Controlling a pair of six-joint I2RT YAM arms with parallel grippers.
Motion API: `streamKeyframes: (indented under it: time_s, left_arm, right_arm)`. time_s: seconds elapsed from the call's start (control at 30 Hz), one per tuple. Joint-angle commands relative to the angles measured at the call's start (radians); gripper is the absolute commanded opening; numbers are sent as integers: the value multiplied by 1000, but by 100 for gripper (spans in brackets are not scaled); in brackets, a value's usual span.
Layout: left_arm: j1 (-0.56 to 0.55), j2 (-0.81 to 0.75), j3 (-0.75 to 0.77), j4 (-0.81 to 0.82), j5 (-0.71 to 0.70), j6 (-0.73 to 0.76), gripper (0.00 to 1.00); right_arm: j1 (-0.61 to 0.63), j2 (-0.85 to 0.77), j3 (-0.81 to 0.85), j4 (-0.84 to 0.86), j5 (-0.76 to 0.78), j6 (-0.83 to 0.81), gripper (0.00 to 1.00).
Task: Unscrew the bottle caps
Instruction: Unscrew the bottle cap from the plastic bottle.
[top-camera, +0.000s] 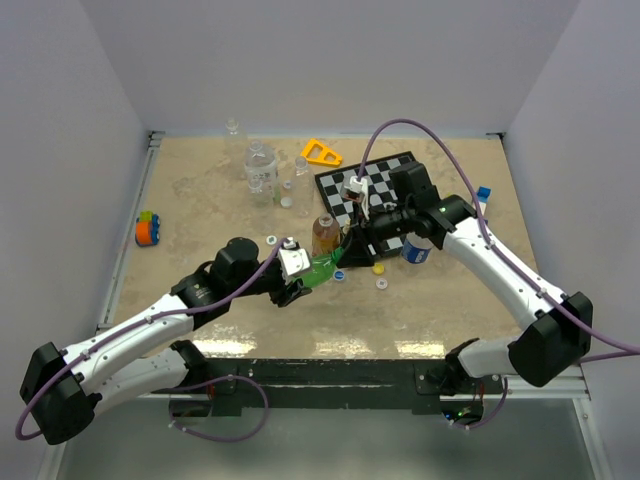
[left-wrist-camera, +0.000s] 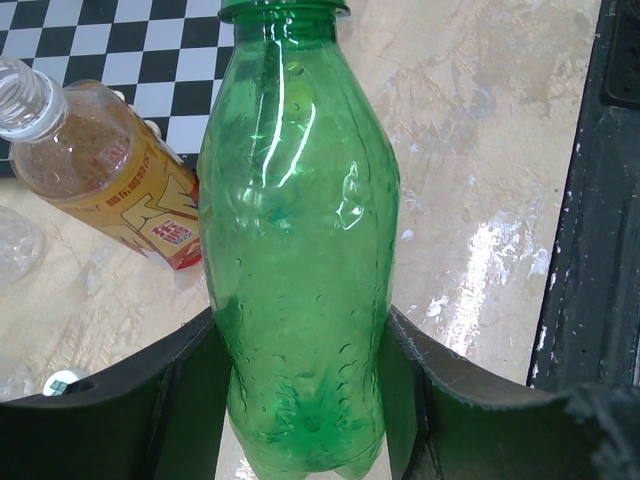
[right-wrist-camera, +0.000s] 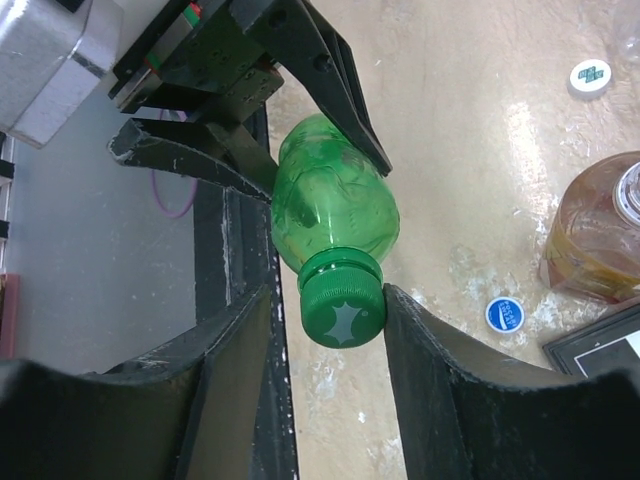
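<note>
A green bottle (top-camera: 320, 270) lies tilted over the table, and my left gripper (left-wrist-camera: 303, 325) is shut on its base. The green bottle (left-wrist-camera: 300, 200) fills the left wrist view. My right gripper (right-wrist-camera: 328, 300) stands open around its green cap (right-wrist-camera: 343, 310); the right finger touches the cap and a narrow gap shows at the left finger. An uncapped amber bottle (top-camera: 323, 235) stands just behind. A blue-label bottle (top-camera: 418, 250) sits under the right arm. Loose blue (top-camera: 340, 276), yellow (top-camera: 378, 268) and white (top-camera: 381, 284) caps lie nearby.
A chessboard (top-camera: 375, 185) lies behind the right gripper. Clear bottles (top-camera: 260, 165) stand at the back. An orange triangle (top-camera: 320, 152) lies at the far edge and a colourful toy (top-camera: 149, 229) at the left. Another white cap (top-camera: 272, 240) lies near the left wrist.
</note>
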Motion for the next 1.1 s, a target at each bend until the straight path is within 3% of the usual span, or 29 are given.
streamKeyframes:
  time_s: [0.0, 0.1, 0.33, 0.47, 0.63, 0.77, 0.9, 1.07]
  left_arm:
    - [5, -17, 13, 48, -8, -20, 0]
    - [5, -17, 15, 48, -6, -20, 0]
    - [3, -17, 12, 44, -6, -9, 0]
    - [3, -26, 10, 34, 15, 5, 0]
    - [3, -34, 15, 16, 46, 22, 0]
    - [3, -37, 15, 11, 81, 29, 0]
    - [3, -39, 18, 8, 141, 29, 0]
    - [5, -28, 13, -1, 342, 46, 0]
  right_arm:
    - [6, 1, 5, 3, 0, 0, 50]
    - [6, 3, 9, -5, -11, -11, 43]
    - [8, -5, 25, -45, -58, -131, 0]
    - [46, -2, 97, -190, -41, -395, 0]
    - [84, -48, 171, -413, 38, -1007, 0]
    - [87, -101, 143, -413, 133, -1348, 0]
    - [87, -114, 129, -413, 128, -1505, 0]
    - [89, -125, 157, -413, 124, -1525, 0]
